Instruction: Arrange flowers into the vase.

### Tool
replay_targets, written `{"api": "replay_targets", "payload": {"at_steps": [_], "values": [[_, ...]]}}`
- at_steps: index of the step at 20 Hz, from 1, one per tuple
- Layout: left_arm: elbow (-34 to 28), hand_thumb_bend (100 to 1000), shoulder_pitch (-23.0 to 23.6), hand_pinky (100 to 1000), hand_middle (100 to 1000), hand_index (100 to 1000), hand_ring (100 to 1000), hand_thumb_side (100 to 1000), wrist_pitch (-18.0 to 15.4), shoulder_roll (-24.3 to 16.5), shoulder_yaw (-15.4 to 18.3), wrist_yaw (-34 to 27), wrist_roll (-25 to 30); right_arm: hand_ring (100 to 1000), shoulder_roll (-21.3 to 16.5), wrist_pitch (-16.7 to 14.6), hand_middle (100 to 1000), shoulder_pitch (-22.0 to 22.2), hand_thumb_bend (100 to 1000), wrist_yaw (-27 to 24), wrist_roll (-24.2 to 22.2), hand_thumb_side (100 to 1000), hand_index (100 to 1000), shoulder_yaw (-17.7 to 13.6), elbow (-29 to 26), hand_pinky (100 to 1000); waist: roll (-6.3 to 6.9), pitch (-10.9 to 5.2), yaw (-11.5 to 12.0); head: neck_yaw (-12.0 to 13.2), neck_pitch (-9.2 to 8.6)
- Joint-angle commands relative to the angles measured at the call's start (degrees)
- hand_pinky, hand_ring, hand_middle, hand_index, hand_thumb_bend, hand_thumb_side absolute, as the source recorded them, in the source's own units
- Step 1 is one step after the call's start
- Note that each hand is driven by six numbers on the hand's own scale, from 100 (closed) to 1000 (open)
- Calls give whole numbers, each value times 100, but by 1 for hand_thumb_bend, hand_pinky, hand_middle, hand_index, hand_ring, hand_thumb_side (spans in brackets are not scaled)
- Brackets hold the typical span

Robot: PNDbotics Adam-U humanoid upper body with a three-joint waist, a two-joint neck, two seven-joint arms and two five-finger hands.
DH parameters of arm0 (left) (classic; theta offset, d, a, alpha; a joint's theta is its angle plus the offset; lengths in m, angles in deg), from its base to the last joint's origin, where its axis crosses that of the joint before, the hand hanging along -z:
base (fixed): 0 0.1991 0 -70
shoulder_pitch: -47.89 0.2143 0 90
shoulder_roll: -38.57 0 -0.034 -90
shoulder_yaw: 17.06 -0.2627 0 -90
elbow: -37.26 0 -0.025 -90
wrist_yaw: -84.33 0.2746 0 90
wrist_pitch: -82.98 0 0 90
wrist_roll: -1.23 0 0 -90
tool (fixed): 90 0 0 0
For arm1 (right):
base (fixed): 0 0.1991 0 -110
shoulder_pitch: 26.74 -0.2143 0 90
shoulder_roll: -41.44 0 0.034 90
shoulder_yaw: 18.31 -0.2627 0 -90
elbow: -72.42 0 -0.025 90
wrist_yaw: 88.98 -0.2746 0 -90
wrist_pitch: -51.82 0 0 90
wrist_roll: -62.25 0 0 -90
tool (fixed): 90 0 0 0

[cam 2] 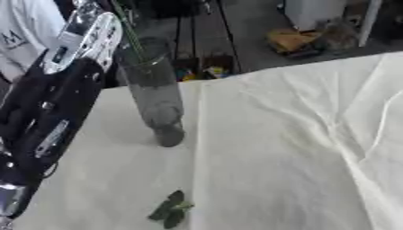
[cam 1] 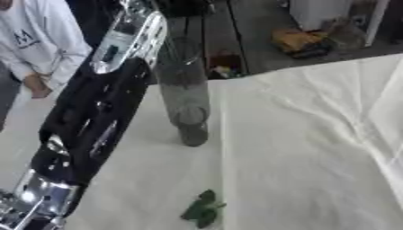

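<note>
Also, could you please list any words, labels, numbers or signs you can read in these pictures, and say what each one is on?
"M": a dark mark that looks like this letter on the white shirt of the person at the far left edge; any smaller print by it is too blurred to read.
Nothing readable shows on the glass vase, the white tablecloth, the green leaves or the robot's left arm.
</note>
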Motion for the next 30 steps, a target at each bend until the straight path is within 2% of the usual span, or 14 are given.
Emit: {"api": "replay_targets", "payload": {"at_steps": [1, 2, 7, 10, 16, 21, 30], "values": [[-36, 100, -94, 228, 133, 100, 112, 805, 971, -90, 3, 3, -926, 623, -20, 10, 472, -57, 100, -31, 3, 939, 836, -12, -102, 773, -29, -153, -6, 9, -57], [-28, 100, -86, 231, 140, 100, 119, 804, 980, -91, -1, 10, -926, 623, -19, 12, 472, -55, 100, -30, 6, 939, 836, -14, -102, 773, -27, -156, -9, 8, -60], [-14, 100, -60, 320, 290, 100, 283, 797, 1022, -96, -41, 82, -926, 623, -15, 30, 471, -49, 100, -31, 12, 940, 837, -13, -102, 775, -10, -162, -16, 7, -78], [-14, 100, -47, 349, 320, 100, 325, 792, 1049, -100, -63, 114, -926, 623, -15, 36, 471, -46, 100, -33, 13, 941, 837, -16, -102, 775, -1, -158, -21, 6, -86], [-6, 100, -23, 379, 342, 100, 353, 781, 1097, -75, -67, 92, -926, 624, -13, 54, 470, -38, 100, -42, 23, 942, 838, -20, -102, 776, 10, -152, -20, 3, -75], [1, 100, -42, 389, 350, 100, 361, 729, 1159, -97, -111, 186, -926, 624, -16, 58, 470, -28, 100, -47, 47, 940, 838, -26, -102, 776, 17, -157, -3, 1, -61], [-27, 100, 0, 396, 354, 100, 365, 736, 1306, -127, -227, 476, -926, 624, -16, 66, 469, -27, 100, -55, 41, 941, 836, -17, -102, 777, 17, -164, 17, -21, -97]]}}
